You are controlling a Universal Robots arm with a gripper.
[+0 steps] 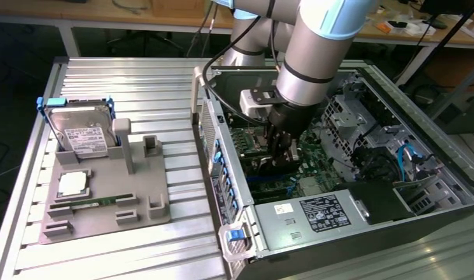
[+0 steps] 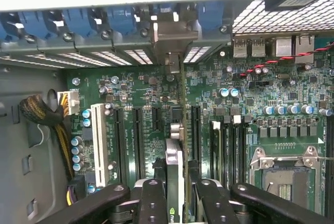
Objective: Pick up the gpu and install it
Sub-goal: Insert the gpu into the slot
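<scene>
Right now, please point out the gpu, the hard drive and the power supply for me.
the gpu (image 2: 175,169): wrist view, on the edge facing the camera.
the hard drive (image 1: 85,140): exterior view, on its white label.
the power supply (image 1: 324,213): exterior view, on its dark label.

One robot arm (image 1: 322,52), entering at twelve o'clock in the exterior view. One gripper (image 1: 287,154), with two black fingers (image 2: 151,203). One gpu (image 2: 175,182), seen edge-on. One open computer case (image 1: 446,151) at three o'clock in the exterior view, holding one power supply (image 1: 322,213), one white slot (image 2: 98,145) and one processor socket (image 2: 282,174). One grey tray (image 1: 104,224) at nine o'clock, bearing one hard drive (image 1: 85,137), one processor chip (image 1: 72,184) and one memory stick (image 1: 92,204).
</scene>
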